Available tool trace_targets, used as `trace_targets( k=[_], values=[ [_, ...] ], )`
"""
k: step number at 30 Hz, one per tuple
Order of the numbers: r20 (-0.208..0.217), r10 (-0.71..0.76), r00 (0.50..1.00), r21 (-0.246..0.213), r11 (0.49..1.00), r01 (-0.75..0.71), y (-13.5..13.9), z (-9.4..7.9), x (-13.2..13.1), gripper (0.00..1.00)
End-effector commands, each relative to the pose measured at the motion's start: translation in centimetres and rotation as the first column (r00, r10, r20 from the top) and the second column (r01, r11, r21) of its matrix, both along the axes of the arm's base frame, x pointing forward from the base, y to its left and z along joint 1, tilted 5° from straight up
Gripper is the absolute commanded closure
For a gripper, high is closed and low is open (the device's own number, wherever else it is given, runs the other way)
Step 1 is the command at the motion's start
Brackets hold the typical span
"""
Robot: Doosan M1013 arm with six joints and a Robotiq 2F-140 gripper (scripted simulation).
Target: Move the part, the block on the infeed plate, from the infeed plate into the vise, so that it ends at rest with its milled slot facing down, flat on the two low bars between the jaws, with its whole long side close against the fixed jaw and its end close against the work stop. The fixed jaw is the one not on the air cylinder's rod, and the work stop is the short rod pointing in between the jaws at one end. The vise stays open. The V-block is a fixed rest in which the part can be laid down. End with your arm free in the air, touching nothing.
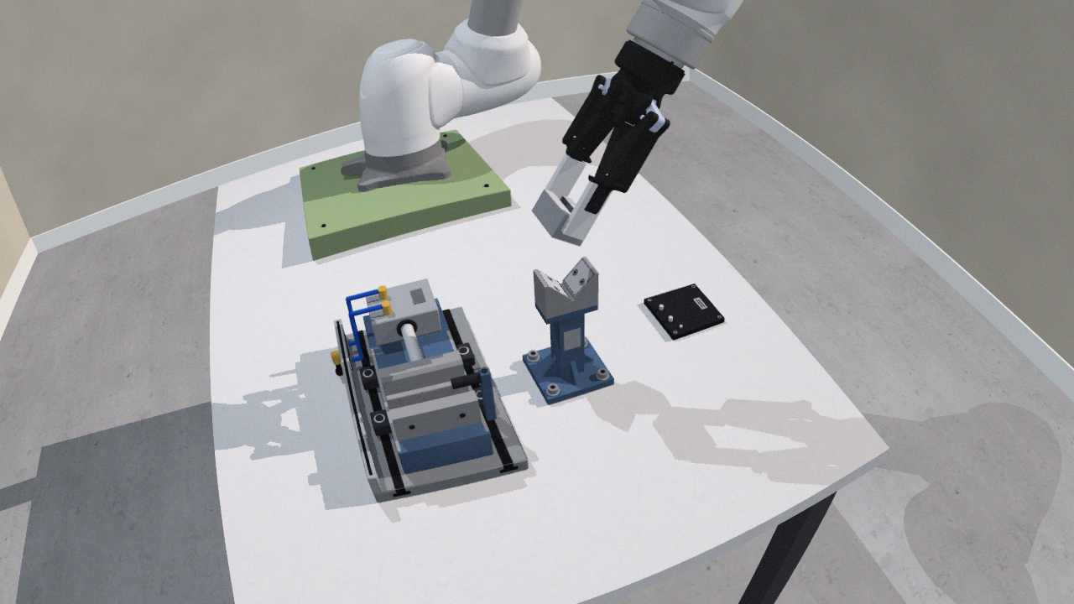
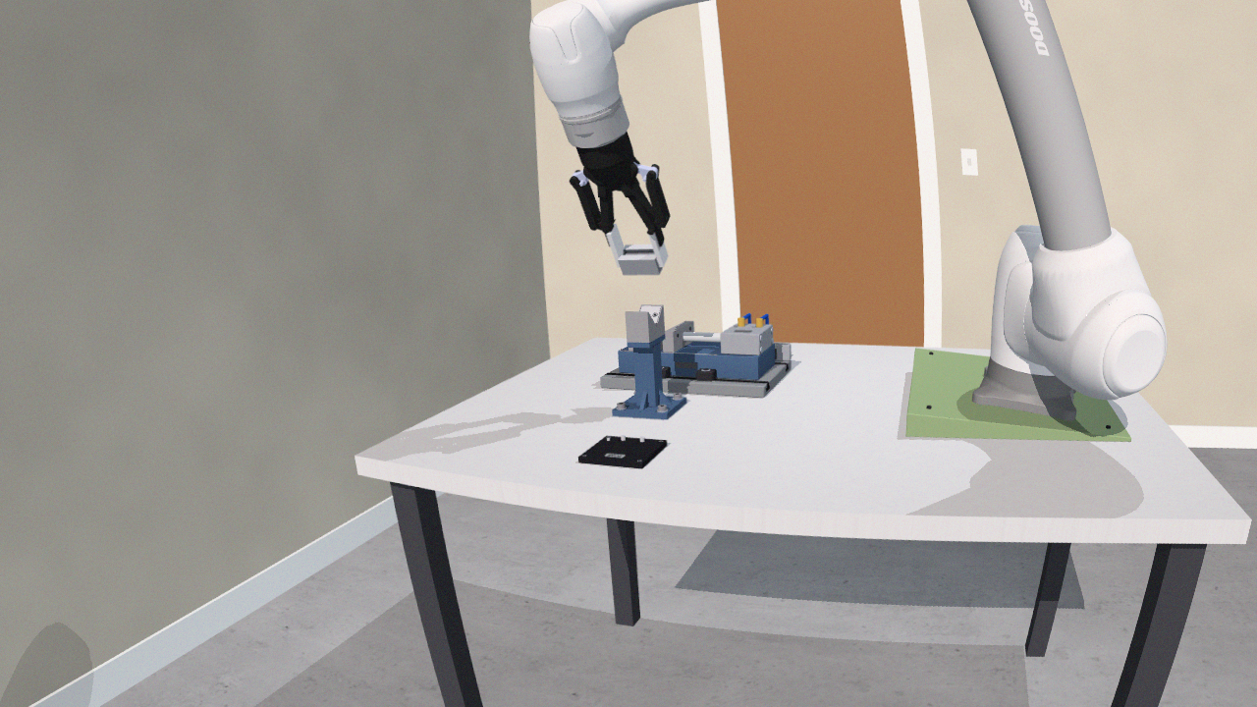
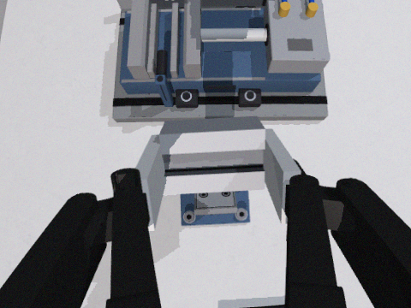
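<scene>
Above the table point(image 1: 675, 466), jaws clamp the part point(image 1: 561, 214) between them.

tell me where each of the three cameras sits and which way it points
Top: high above the table's front, looking down at the vise, V-block and infeed plate; arm base and gripper show.
Exterior: off to the side at table height, facing the door; the whole arm shows.
Wrist: on the gripper, looking down past its fingers and the held part.
All three share the vise and V-block.
</scene>
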State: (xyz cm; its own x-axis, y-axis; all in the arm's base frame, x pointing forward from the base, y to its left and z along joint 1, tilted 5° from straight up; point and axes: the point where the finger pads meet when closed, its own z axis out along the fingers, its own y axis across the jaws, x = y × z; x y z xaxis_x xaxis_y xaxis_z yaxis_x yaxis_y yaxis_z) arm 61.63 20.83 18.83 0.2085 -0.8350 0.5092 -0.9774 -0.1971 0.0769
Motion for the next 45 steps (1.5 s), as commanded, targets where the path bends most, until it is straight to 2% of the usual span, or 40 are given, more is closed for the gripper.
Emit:
trace_targets(
  k=[1, 17, 31, 45],
  values=[
    [0.006, 0.002, 1.000, -0.033, 0.999, -0.002, 0.05, -0.05, -0.03, 1.00],
    [0.030, 0.014, 0.999, -0.157, 0.988, -0.009, 0.31, -0.24, -0.10, 1.00],
    [0.039, 0.019, 0.999, -0.203, 0.979, -0.011, 0.40, -0.33, -0.12, 1.00],
    [0.040, 0.020, 0.999, -0.211, 0.977, -0.011, 0.42, -0.34, -0.13, 1.00]
  ],
)
